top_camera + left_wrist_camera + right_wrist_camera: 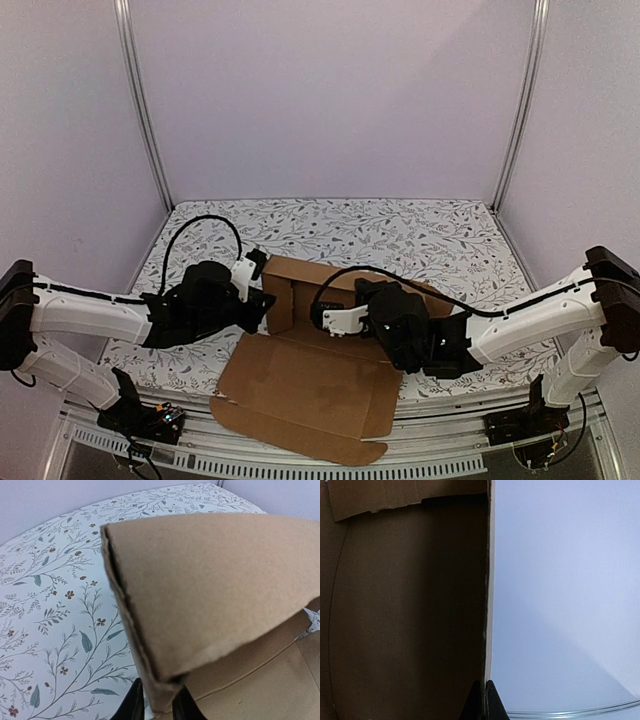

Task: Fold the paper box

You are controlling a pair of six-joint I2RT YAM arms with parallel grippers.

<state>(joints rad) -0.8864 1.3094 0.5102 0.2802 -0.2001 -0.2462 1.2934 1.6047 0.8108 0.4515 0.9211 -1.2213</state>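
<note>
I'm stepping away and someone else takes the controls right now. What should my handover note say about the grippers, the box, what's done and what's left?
Left gripper: jaws closing around the folded-up left side wall of the paper box.
Right gripper: jaws shut on the thin edge of the raised wall at the box's back.
Box: on the table between the arms; its lid panel lies flat, overhanging the near edge.
Done: back wall and left wall stand up.
Left: lock the side walls in place, then fold the lid over and close it.
</note>
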